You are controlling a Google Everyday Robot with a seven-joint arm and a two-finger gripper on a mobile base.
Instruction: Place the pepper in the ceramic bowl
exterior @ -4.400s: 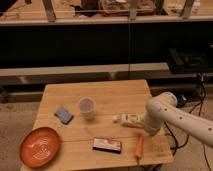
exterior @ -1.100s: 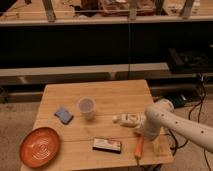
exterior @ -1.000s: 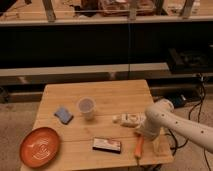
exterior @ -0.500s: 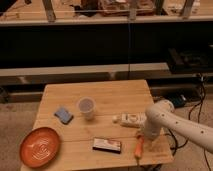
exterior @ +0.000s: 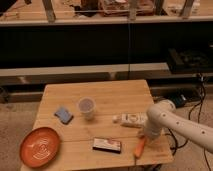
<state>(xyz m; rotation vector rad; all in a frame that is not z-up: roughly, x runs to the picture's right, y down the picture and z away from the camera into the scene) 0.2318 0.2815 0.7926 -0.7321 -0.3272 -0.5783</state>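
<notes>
The pepper (exterior: 139, 148), slim and orange, lies on the wooden table (exterior: 107, 95) near its front right corner. My gripper (exterior: 144, 136) is down on the pepper's far end, at the tip of the white arm that comes in from the right, and it is shut on it. The pepper still rests on the wood. The ceramic bowl (exterior: 26, 144), a wide orange-red dish with pale swirl lines, sits at the front left corner, far from the gripper.
A dark rectangular box (exterior: 107, 145) lies just left of the pepper. A white packet (exterior: 129, 119) lies behind the gripper. A translucent cup (exterior: 86, 106) and a blue sponge (exterior: 63, 114) stand mid-table. Dark shelving runs behind the table.
The arm has lowered onto the pepper's far end and the gripper has closed there. The pepper has turned slightly, and the other things have stayed in place.
</notes>
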